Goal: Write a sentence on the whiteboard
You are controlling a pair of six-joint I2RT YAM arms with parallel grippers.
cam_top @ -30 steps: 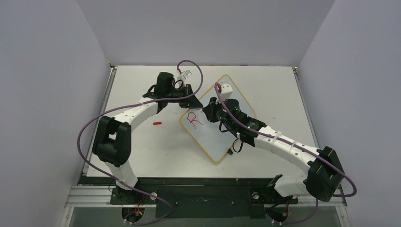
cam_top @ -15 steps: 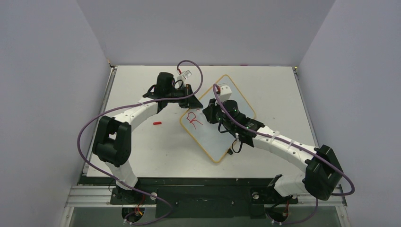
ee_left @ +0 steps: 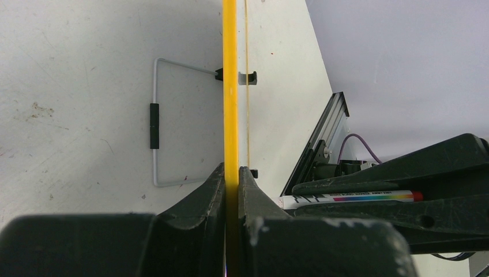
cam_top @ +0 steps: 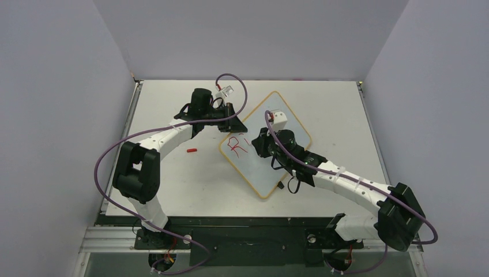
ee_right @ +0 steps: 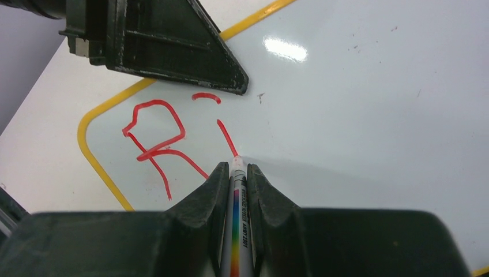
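We see the right jaws pinching a marker point(ee_right: 237, 231), its tip touching the whiteboard point(ee_right: 357, 115) at the lower end of a red stroke point(ee_right: 226, 138), right of a red "R" point(ee_right: 154, 144). The left jaws are clamped on the board's yellow frame point(ee_left: 230, 86) at its upper-left edge. The whiteboard sits diagonally at the centre of the counter point(cam_top: 173, 179).

Left arm point(cam_top: 167, 135) and right arm point(cam_top: 340, 179) bend inward, left fingers point(ee_left: 196, 202) and right fingers point(ee_right: 203, 199) clamped tight.

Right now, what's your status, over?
Left pincer shut on whiteboard edge. Right pincer shut on marker, tip beside red R. Red piece lies off board.
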